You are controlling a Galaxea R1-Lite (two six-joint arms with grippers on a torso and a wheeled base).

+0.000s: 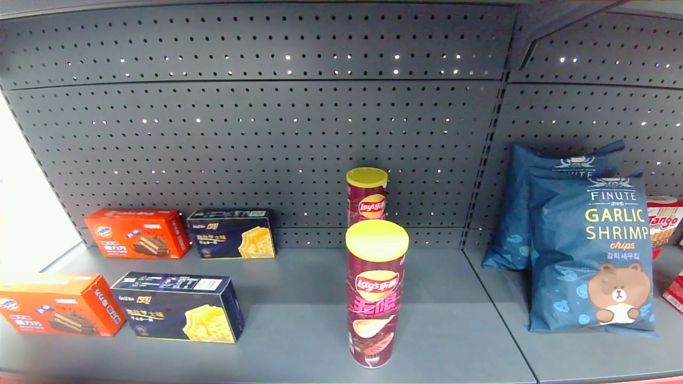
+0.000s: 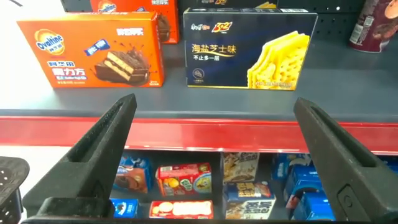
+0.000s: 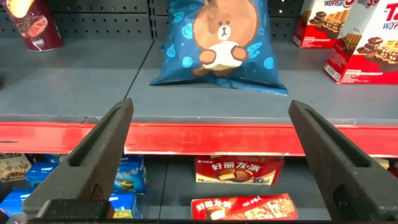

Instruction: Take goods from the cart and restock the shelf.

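Front cake box [image 1: 58, 304] sitting at the shelf's [image 1: 453, 320] front-left corner, front cracker box [image 1: 179, 308] just right. Rear cake box [image 1: 137, 233] and rear cracker box [image 1: 232, 233] pairing up behind. Front can [image 1: 375, 293] standing mid-shelf, rear can [image 1: 366, 193] behind. Front bag [image 1: 592, 256] overlapping rear bag [image 1: 515, 213] toward the right edge.

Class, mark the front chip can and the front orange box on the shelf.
front chip can [image 1: 376, 296], head view, middle of its label.
front orange box [image 1: 53, 314], head view, on its front face.

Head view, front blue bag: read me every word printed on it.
Front blue bag, top to bottom:
"FINUTE"
"GARLIC SHRIMP"
"chips"
Small Korean line under "chips": too small to read surely.
Small print under "FINUTE": unreadable.
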